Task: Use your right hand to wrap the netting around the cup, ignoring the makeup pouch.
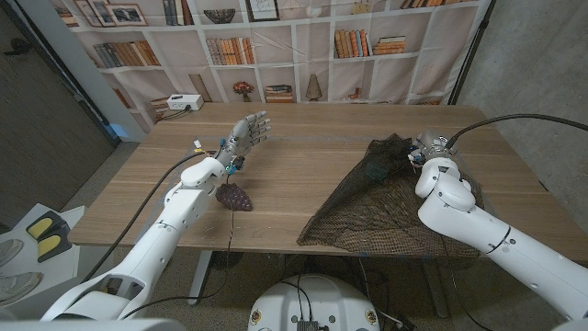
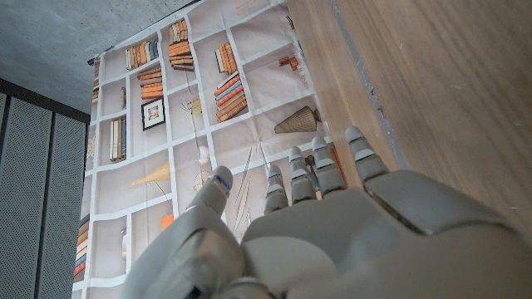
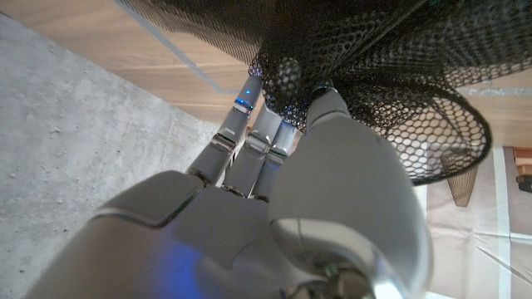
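A: Bookshelf backdrop [image 1: 276, 37] behind, wooden worktop [image 1: 303, 156] in front. What's on the left?

B: The left hand [image 1: 246, 134] hangs over the worktop, fingers [image 2: 320, 170] spread, holding nothing. The pouch [image 1: 233, 197] lies beside its forearm.

A: And the right?

B: The right hand [image 1: 430, 151] is in the netting [image 1: 386, 207], fingers [image 3: 249, 137] pushed into the mesh; I can't tell if they grip it. The cup [image 1: 377, 167] seems bundled under the mesh just left of those fingers, so the right hand is far nearer.

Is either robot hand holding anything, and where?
The right hand grips a bunched part of the black netting near its far end; the left hand holds nothing.
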